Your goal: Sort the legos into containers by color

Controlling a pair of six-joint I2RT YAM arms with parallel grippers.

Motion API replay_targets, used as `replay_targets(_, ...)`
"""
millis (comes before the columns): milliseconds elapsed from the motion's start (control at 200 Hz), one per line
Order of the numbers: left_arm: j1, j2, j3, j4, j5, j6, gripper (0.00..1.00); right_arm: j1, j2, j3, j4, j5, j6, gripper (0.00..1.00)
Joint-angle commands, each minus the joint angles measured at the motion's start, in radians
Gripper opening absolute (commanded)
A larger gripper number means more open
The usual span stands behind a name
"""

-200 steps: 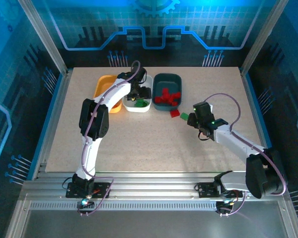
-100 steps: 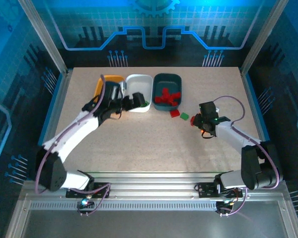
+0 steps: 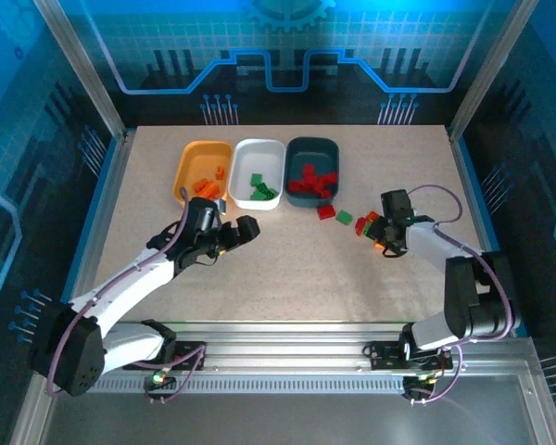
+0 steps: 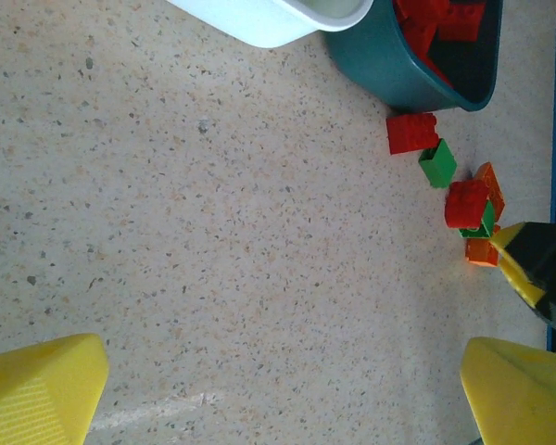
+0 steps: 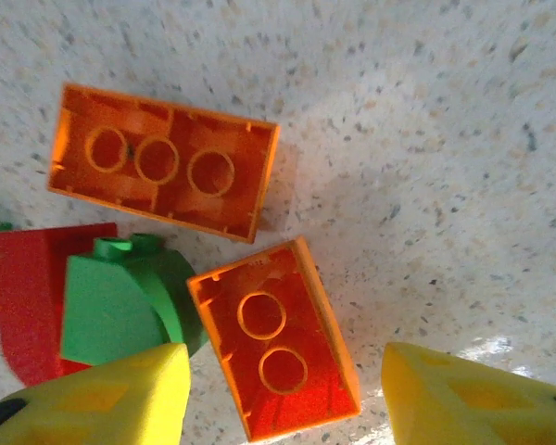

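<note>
Straddling a small orange brick (image 5: 273, 350) on the speckled surface (image 3: 287, 269), the right tool (image 5: 285, 363) is being held with its jaws partly spread, one yellow finger to each side. Nothing is being pinched, since a strip of bare surface is showing along the brick's right flank. Such legos are being judged as light, rigid and smooth-walled, likely to skid or twist if squeezed off-centre. The two long flat sides are being taken as the best hold, although this brick is lying askew to the jaws and may be turned as they close. Crowding is being caused by a green curved piece (image 5: 120, 311) just beside its left edge, partly under the left finger, with a red brick (image 5: 28, 306) behind it and a longer orange brick (image 5: 162, 162) close to its upper corner; any of these may be nudged or caught. The orange tray (image 3: 187, 167), where orange pieces are being collected, is being reached only past the teal tray (image 3: 312, 146) and the white tray (image 3: 258, 146). A loose red block (image 3: 326, 211) and green block (image 3: 344, 218) are lying near the teal tray. The left tool (image 3: 244, 229) is being held wide apart and empty over the middle of the surface.
</note>
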Motion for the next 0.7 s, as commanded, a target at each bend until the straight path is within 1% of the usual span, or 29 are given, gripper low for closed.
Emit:
replay_targets(0, -0.004, 0.002, 0.021, 0.030, 0.002, -0.011, 0.99, -0.010, 0.042, 0.045, -0.042, -0.027, 0.005, 0.58)
replay_targets(130, -0.004, 0.021, 0.034, 0.041, 0.011, -0.016, 0.99, -0.014, 0.075, 0.053, -0.047, -0.021, 0.015, 0.57)
replay_targets(225, -0.004, 0.023, 0.032, 0.046, 0.009, -0.014, 0.99, -0.018, 0.086, 0.055, -0.047, -0.020, 0.021, 0.54)
replay_targets(370, -0.002, 0.016, 0.031, 0.039, 0.007, -0.009, 0.99, -0.019, 0.063, 0.031, -0.012, -0.026, 0.014, 0.39)
replay_targets(415, 0.000, 0.006, 0.035, 0.028, -0.002, -0.004, 0.99, -0.018, 0.042, 0.018, -0.003, -0.024, 0.012, 0.35)
replay_targets(475, 0.008, -0.019, 0.036, 0.003, -0.025, 0.001, 0.99, -0.022, 0.001, 0.003, -0.003, -0.044, 0.033, 0.34)
replay_targets(515, 0.014, -0.048, 0.029, -0.021, -0.075, -0.002, 0.99, -0.020, -0.043, -0.016, 0.021, -0.063, 0.037, 0.34)
replay_targets(560, 0.024, -0.086, 0.013, -0.038, -0.123, -0.002, 0.99, -0.006, -0.097, -0.037, 0.042, -0.058, 0.039, 0.34)
replay_targets(620, 0.060, -0.133, -0.010, -0.066, -0.156, -0.016, 0.99, 0.013, -0.156, -0.046, 0.040, -0.035, 0.038, 0.34)
replay_targets(695, 0.126, -0.180, -0.028, -0.099, -0.146, -0.032, 0.99, 0.035, -0.214, -0.048, 0.030, -0.015, 0.038, 0.34)
